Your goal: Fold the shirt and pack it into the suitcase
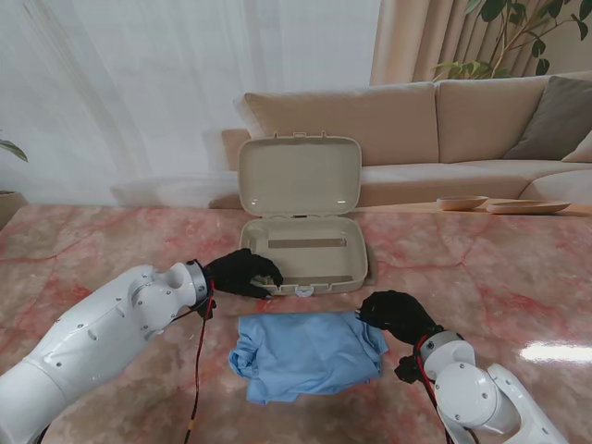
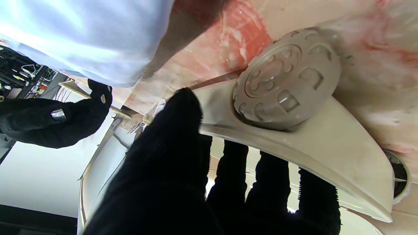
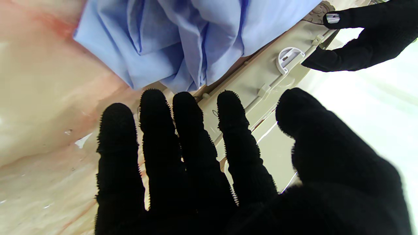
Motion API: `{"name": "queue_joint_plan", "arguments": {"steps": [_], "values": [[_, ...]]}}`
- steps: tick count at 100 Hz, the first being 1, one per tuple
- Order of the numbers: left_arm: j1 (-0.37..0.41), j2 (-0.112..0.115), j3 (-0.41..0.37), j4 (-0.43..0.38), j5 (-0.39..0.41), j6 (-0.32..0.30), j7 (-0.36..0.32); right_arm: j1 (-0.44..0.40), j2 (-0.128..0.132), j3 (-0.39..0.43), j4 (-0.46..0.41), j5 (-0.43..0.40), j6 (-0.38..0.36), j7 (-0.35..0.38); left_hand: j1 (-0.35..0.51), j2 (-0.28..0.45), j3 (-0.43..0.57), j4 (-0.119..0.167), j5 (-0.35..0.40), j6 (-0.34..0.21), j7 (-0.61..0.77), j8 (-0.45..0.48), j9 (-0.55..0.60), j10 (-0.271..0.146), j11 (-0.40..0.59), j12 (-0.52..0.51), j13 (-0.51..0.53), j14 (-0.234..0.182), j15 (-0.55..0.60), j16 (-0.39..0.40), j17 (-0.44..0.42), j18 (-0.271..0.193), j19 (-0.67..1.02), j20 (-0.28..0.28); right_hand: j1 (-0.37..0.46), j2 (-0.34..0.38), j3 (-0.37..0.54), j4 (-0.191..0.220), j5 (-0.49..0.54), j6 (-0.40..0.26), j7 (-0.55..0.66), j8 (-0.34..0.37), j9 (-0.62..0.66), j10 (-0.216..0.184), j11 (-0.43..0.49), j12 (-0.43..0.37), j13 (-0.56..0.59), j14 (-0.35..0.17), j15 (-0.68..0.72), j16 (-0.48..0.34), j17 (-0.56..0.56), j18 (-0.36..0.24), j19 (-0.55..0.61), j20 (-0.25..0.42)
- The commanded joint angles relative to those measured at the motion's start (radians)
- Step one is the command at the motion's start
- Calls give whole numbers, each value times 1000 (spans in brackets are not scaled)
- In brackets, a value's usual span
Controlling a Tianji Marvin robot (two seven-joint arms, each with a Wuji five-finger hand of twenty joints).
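folded blue shirt (image 1: 308, 354) lying long axis left-right, open suitcase (image 1: 302, 242) beyond, left fingers (image 2: 183, 107) part open at its rim, right fingers (image 3: 153, 107) spread

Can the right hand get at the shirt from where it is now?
Probably yes: the right hand sits open at the folded shirt's right edge, nothing between them.

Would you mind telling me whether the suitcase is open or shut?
Open: the suitcase has its lid standing upright, and the base looks empty; the folded shirt lies outside it.
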Motion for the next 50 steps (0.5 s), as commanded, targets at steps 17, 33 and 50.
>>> {"name": "queue_joint_plan", "arguments": {"steps": [17,33,50], "values": [[16,5,-16,-16,14,9,3,-6,-3,-1,8,4,10,13,-110,30,69,54,-47,-16,-109,18,-50,17,-24,-12,-49,20,-23,-17,-28,19,-39,15,10,5,3,-29,-4,-29,21,-11,21,-15,15,15,31,0,13,19,-7,15,4,23],[32,12,-41,-43,35,15,-1,-5,-3,-2,8,5,9,13,-122,27,69,52,-69,-15,-146,1,-67,22,-32,-15,-58,21,-29,-19,-36,20,-46,14,7,4,3,-30,-4,-30,23,-14,21,-16,14,15,31,-1,13,19,-6,14,5,23],[57,18,-76,-78,61,33,-2,-2,-3,-2,9,5,7,12,-124,30,67,52,-80,-12,-172,-11,-87,27,-41,-20,-69,20,-36,-22,-41,19,-51,13,1,6,2,-30,-4,-28,22,-16,21,-15,15,15,30,-1,12,19,-7,15,4,23]]}}
